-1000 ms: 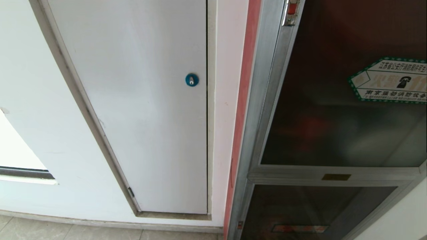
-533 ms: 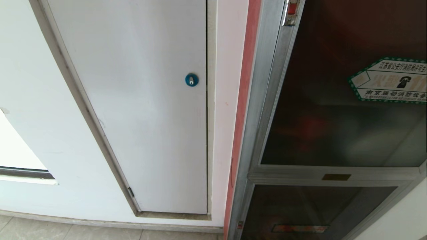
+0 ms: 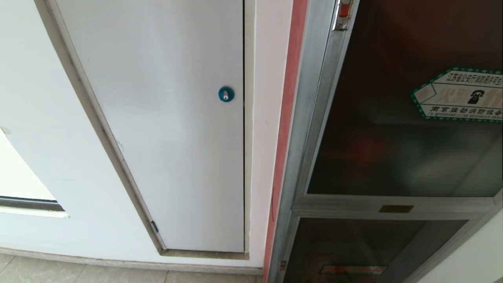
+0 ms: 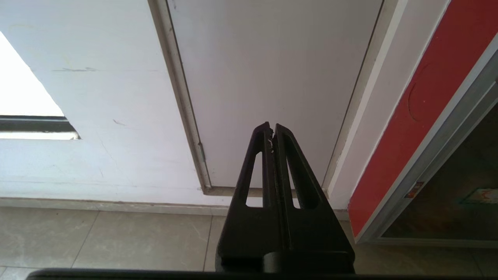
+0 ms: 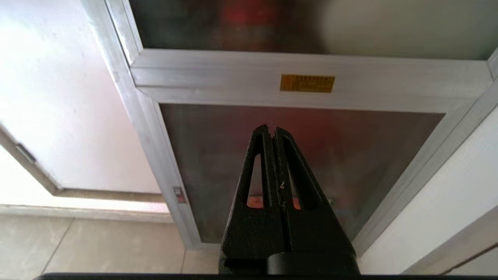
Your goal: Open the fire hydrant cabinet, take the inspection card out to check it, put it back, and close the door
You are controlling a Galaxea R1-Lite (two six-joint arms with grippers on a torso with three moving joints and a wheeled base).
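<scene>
- Comparing the head view with a second ago, nothing in it has shifted: the door (image 3: 404, 118) of the cabinet (image 3: 310, 118) stays shut, the red latch (image 3: 344, 10) sits unchanged at its upper frame edge, and neither arm shows there. I judge the task has not really begun; the opening step is still ahead.
- The inspection card is not visible; presumably it is behind the dark glass, which shows only blurred red shapes.
- The right gripper (image 5: 273, 127) has its two black fingers pressed together on nothing. It points at the smaller lower glass panel (image 5: 303, 155), apart from it. Above its tips runs the brushed silver crossbar with a small gold nameplate (image 5: 307, 83), and beyond that the bottom of the door.
- The door is smooth smoked glass in a ribbed aluminium frame, bearing a white hexagonal sticker (image 3: 458, 94) with a green border.
- The left gripper (image 4: 272, 126) is likewise closed and empty, parked low. Ahead of its tips is a flat, matte white panel door (image 4: 272, 77); off to one side a red painted strip (image 4: 420, 116) borders the cabinet frame.
- That white door carries a round blue lock (image 3: 226, 94). Pale glossy floor tiles (image 4: 116, 241) lie below both grippers.
</scene>
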